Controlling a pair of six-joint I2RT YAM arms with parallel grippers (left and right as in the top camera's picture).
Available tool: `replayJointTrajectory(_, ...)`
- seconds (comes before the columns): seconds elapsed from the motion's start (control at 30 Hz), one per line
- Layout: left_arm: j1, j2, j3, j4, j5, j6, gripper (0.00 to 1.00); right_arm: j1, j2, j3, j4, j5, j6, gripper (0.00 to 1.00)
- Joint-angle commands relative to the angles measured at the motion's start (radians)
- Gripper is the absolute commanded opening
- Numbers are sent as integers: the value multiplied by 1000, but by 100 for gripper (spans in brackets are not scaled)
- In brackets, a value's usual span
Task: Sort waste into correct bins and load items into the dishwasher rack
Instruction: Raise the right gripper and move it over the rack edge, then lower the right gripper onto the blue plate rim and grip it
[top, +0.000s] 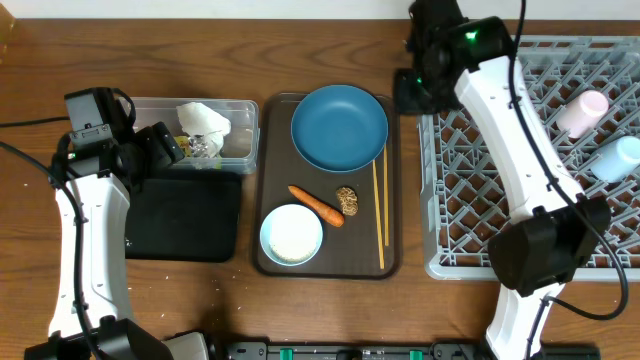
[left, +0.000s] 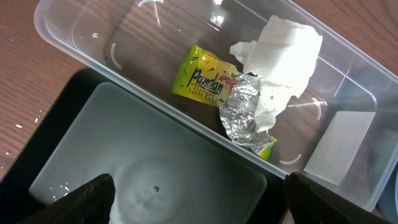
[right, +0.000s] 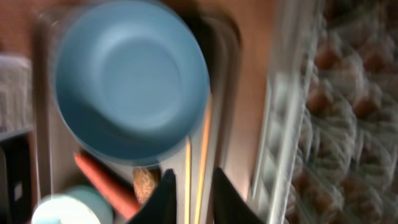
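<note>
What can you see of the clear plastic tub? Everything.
The tub is clear plastic, rectangular, with rounded corners and a thin rim. It sits upright on the wooden table, left of the brown tray. Wood shows through its base. Inside lie a crumpled white napkin and a yellow-green wrapper with silver foil lining exposed, touching each other. A black tray butts against one long side.

Table: tub, black tray (touching?), brown tray, rack.
</note>
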Motion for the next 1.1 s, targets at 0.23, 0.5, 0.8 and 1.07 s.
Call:
replayJointTrajectory(0.23, 3, -7, 5, -3, -9, 5, 88, 40, 162, -5, 212, 73, -103, 22)
replayJointTrajectory(0.5, 3, -7, 5, -3, -9, 5, 88, 42, 316, -5, 249, 74, -103, 20)
replayJointTrajectory(0.8, 3, -7, 5, -3, -9, 5, 88, 42, 386, -5, 245, 74, -103, 17)
replayJointTrajectory(1.07, 3, -7, 5, -3, -9, 5, 88, 40, 327, 34, 219, 74, -110, 17)
